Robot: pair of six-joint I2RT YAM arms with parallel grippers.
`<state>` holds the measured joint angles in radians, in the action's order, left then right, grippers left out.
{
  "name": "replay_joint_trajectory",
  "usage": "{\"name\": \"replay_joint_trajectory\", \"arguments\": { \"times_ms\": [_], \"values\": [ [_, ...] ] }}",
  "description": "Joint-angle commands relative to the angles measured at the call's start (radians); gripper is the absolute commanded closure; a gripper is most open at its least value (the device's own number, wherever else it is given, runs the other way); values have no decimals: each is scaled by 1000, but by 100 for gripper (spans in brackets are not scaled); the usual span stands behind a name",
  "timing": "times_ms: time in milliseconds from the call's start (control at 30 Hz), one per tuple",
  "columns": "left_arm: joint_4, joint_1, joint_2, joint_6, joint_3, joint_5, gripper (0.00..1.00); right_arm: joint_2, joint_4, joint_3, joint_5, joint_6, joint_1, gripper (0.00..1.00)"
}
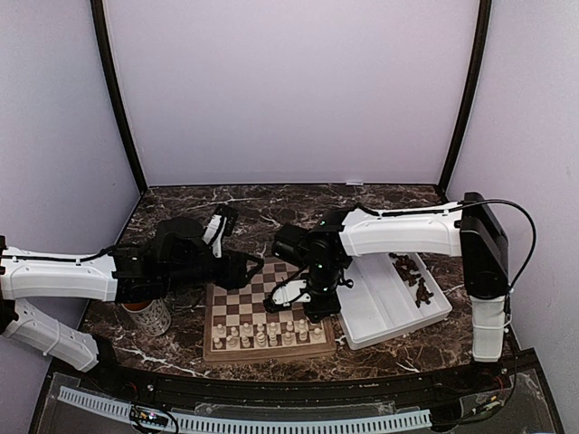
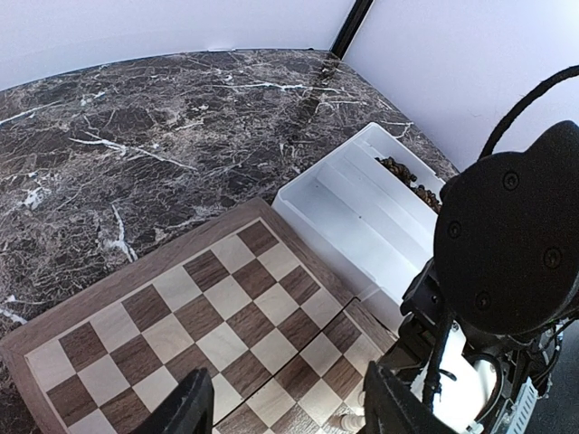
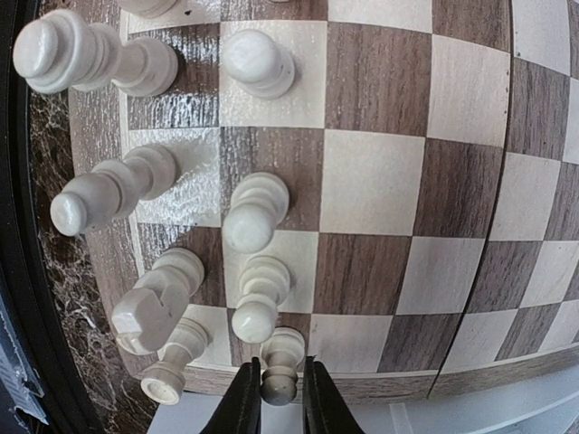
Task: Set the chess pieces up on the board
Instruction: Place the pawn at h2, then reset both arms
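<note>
Board (image 1: 239, 304) sat right under the right hand (image 3: 279, 380). The white tray (image 1: 384, 316) was just off its right side, with dark pieces (image 1: 413, 276) in the bin farthest from it. That hand looked pinched on a cream pawn (image 3: 281, 348), upright, on the pawn row's edge square. Left hand (image 2: 288, 391) hung open, farther off.

1. The table (image 1: 271, 203) is dark marble with white veins.
2. The board (image 1: 262, 354) lies near its front edge.
3. A white tray (image 1: 380, 312) lies just right of the board.
4. A cup (image 1: 149, 316) stands left of the board.
</note>
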<state>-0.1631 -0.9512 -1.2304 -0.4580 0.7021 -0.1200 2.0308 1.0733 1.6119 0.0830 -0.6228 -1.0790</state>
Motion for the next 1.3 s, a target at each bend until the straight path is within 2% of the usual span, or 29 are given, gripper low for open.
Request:
{"name": "replay_joint_trajectory", "arguments": {
  "times_ms": [0, 233, 533, 567, 600, 633, 733, 833, 900, 933, 967, 1033, 1200, 1267],
  "values": [
    [-16, 6, 11, -1, -15, 2, 42, -14, 4, 16, 14, 7, -2, 81],
    [-11, 6, 12, 5, -10, -1, 42, -34, 29, 35, 5, 3, -2, 78],
    [124, 37, 53, 77, 69, -63, 39, -205, 78, 71, -19, -52, 71, 62],
    [138, 44, 62, 85, 84, -71, 36, -229, 73, 72, -24, -51, 87, 58],
    [175, 58, 67, 102, 93, -97, 34, -254, 58, 69, -37, -48, 106, 14],
    [197, 64, 77, 114, 114, -111, 31, -287, 33, 63, -55, -35, 128, 3],
    [301, 94, 95, 166, 167, -211, 23, -412, -111, 17, -110, 37, 219, 1],
    [386, 124, 114, 206, 227, -290, 13, -560, -355, -76, -241, 180, 370, 2],
    [419, 143, 121, 227, 256, -341, 4, -603, -533, -146, -404, 262, 512, 1],
    [427, 153, 124, 231, 270, -367, 2, -617, -614, -209, -530, 274, 559, 2],
    [441, 174, 122, 231, 276, -374, 2, -626, -643, -260, -584, 257, 596, 2],
    [455, 200, 118, 228, 295, -390, 1, -656, -683, -339, -593, 274, 648, 2],
    [463, 222, 97, 243, 337, -394, 1, -819, -725, -488, -383, 357, 688, 2],
    [460, 223, 91, 244, 344, -380, 1, -855, -720, -506, -356, 378, 704, 1]
  ]
}}
